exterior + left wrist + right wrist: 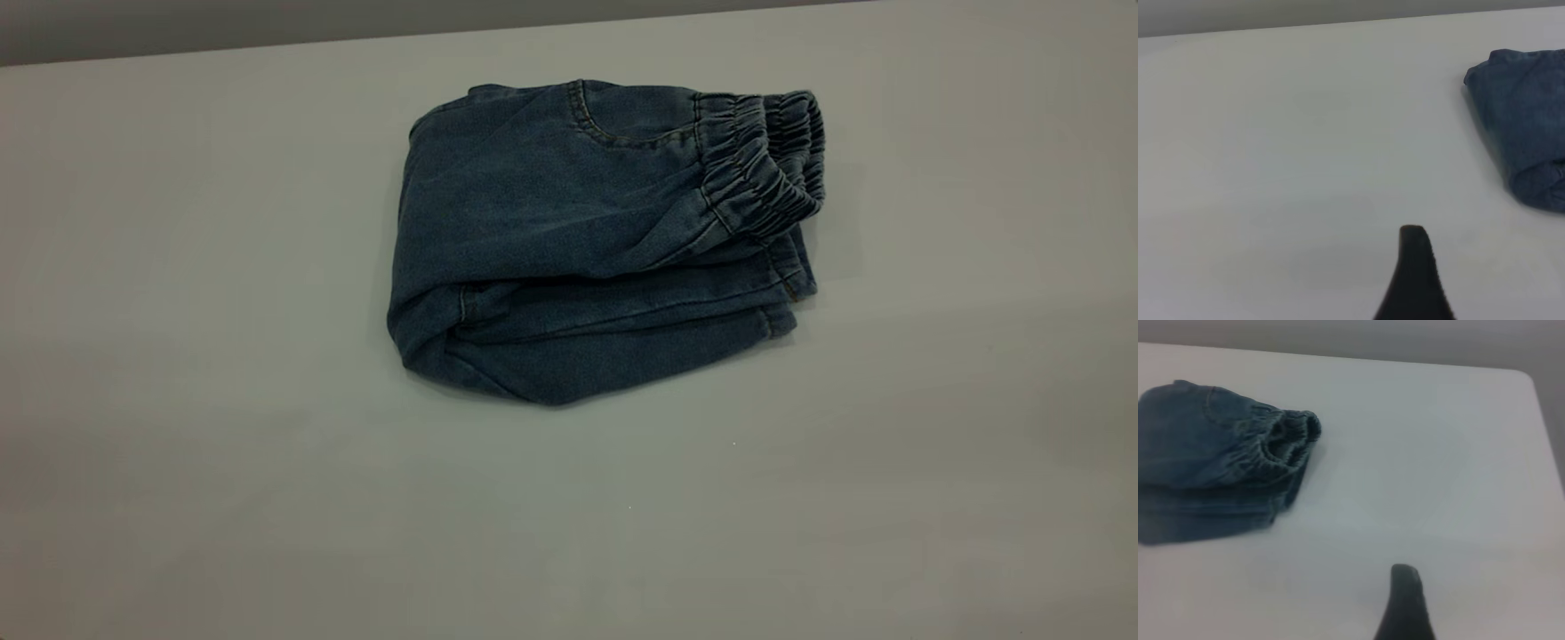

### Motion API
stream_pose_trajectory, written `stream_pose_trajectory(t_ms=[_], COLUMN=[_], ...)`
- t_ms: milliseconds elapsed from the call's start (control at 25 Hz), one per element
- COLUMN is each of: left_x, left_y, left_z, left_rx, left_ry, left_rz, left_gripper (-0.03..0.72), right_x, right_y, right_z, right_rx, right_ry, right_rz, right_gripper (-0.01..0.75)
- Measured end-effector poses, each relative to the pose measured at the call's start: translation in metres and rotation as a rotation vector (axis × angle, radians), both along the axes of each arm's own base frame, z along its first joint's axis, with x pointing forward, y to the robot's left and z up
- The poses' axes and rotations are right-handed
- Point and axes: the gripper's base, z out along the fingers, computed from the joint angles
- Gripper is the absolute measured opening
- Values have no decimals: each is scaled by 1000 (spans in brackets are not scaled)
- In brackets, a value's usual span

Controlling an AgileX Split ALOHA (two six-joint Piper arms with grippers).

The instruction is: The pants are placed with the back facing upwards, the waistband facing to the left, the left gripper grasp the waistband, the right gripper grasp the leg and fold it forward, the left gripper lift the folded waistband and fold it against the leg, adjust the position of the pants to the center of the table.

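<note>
Clearly neither gripper had hold of anything: in the left wrist view only one dark fingertip of the left gripper (1415,267) rose from the bottom edge, right of centre, over bare table (1285,167), and in the right wrist view a single dark fingertip of the right gripper (1405,600) showed at bottom centre in the same way, so whether either pair of jaws stood wide or narrow could not be told. Both sat well apart from the pants (587,240), and neither arm appeared in the exterior view. The pants lay as a folded bundle in the upper middle of that frame, slightly right of centre, with the waistband (765,160) doubled over at the bundle's upper right and a curved pocket seam just beside it; the layered hems stacked below it at the right edge. The leg could not be told apart inside the fold. Judging by the soft creases and sagging edges, the denim was light, limp and not slippery, likely to bunch or unfold if dragged by one layer. The puckered waistband looked the thickest, firmest place to pinch; for sliding the bundle, gripping through all layers at the rounded lower-left fold seemed safer.
</note>
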Motion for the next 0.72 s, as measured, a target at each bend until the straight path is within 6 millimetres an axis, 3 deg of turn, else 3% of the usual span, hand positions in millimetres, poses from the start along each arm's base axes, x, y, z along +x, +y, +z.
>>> stream_pose_trajectory(t_ms=[720], left_x=[0], left_y=[0], left_z=[0], left_rx=[-1], left_ry=[0], left_rz=[0], left_gripper=[486], right_x=[0], right_y=[0], right_z=[0], right_rx=[12], right_ry=[2], right_rz=[-5], right_gripper=[465])
